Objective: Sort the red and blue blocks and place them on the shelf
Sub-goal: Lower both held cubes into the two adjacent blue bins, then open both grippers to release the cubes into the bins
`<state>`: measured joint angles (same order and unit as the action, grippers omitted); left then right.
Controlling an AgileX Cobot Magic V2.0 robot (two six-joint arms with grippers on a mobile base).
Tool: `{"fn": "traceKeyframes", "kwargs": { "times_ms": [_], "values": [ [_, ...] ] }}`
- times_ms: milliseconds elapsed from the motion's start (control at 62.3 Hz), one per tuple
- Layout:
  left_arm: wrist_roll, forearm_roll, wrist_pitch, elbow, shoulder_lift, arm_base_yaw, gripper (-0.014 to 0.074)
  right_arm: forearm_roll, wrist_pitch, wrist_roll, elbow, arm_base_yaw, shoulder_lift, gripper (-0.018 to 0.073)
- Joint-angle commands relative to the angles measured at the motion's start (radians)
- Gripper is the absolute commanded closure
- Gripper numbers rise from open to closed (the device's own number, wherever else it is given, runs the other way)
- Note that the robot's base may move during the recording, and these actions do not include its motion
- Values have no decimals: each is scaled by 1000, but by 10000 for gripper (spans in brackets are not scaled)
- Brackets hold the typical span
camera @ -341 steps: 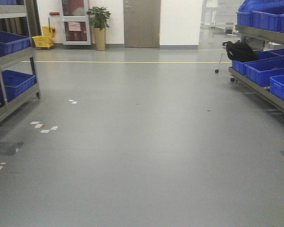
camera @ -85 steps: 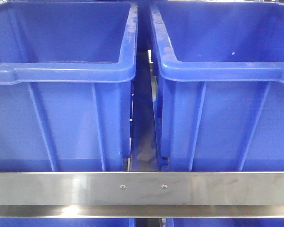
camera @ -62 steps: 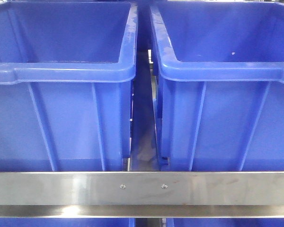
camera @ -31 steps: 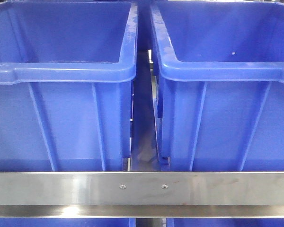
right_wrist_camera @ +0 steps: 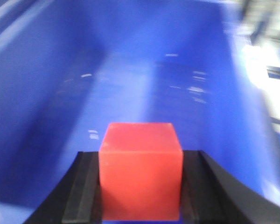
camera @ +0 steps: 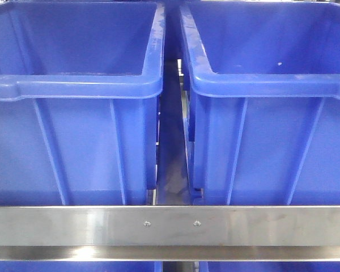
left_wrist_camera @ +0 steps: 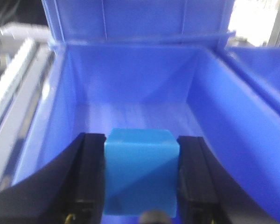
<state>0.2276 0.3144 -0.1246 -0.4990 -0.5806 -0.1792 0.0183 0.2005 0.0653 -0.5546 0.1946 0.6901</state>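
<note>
Front view: 2 big blue bins side by side on the shelf (camera: 170,225), left bin (camera: 73,147) and right bin (camera: 272,147), rims near each other but apart, with a narrow gap (camera: 171,164) running back between them. The shelf's steel front rail crosses the full width just below the bin bases, with 2 screws (camera: 147,224) near its middle. Both bins are open-topped, with plenty of room inside. Left wrist view: left gripper (left_wrist_camera: 141,144) pinches the blue block (left_wrist_camera: 141,172), 1 black finger flat on each side face, block upright and square to the fingers. It hangs over the open inside of a blue tub (left_wrist_camera: 130,79), clear of the walls left, right and far. A roller track (left_wrist_camera: 14,79) lies outside the tub's left wall, and another bin's edge (left_wrist_camera: 261,70) shows to the right. Right wrist view, blurry: right gripper (right_wrist_camera: 141,161) is clamped on the red block (right_wrist_camera: 140,170), a finger on each side, above the floor of a deep blue container (right_wrist_camera: 130,60), walls well apart from the block. Cannot tell either block's height above the floor.
</note>
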Motion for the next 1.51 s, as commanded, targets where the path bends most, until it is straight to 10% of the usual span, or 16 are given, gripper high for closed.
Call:
{"fn": "traceKeyframes", "kwargs": {
  "times_ms": [0,642,930,1332,1492],
  "values": [
    [1,14,76,-80,-87,-1,473,-13,-216,12,-41,18,76,507],
    [42,-30,215,-274,-549,-225,448,-13,-440,12,-41,18,265,456],
    [42,23,198,-274,-556,-225,-118,-12,-425,12,-41,18,265,0],
    [42,32,196,-274,-525,-225,-22,-12,-410,12,-45,18,263,-44],
    [42,32,192,-274,-447,-225,150,-12,-402,12,-53,18,216,-34]
  ]
}}
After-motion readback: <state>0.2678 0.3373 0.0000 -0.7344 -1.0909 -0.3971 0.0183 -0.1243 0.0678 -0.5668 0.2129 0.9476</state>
